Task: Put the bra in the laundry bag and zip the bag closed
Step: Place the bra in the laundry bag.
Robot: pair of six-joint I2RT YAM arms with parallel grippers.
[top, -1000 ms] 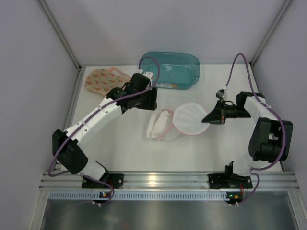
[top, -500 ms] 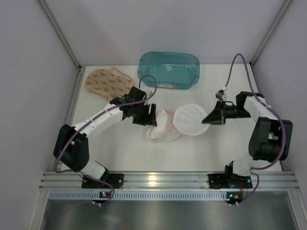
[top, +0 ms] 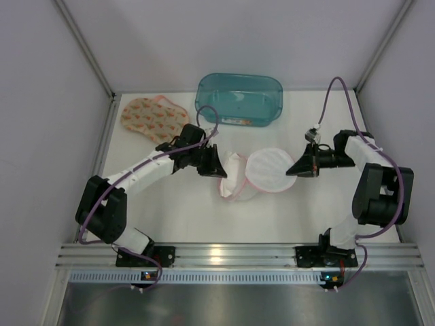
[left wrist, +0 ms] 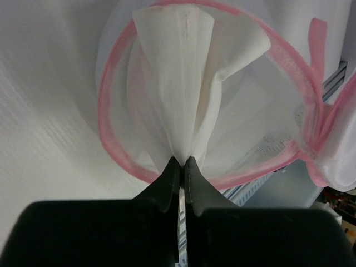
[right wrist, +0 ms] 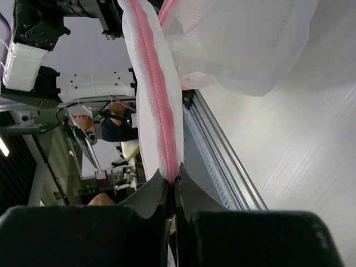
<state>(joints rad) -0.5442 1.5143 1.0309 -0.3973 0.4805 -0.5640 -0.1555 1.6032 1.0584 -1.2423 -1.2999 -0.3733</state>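
Observation:
The laundry bag is white mesh with a pink zipper rim, lying open like a clamshell at mid-table. My left gripper is shut on a white cloth in its left half, which gathers into folds at the fingertips. My right gripper is shut on the pink zipper edge of the right half and holds it upright. The bra, peach-patterned with pink trim, lies flat at the back left, apart from both grippers.
A teal plastic bin stands at the back centre, just behind the left arm. Grey walls close in on both sides, and the metal rail runs along the near edge.
My left arm swung from beside the bin down to the bag's left half, then shut on the white cloth there. The right arm kept its hold and stayed put.

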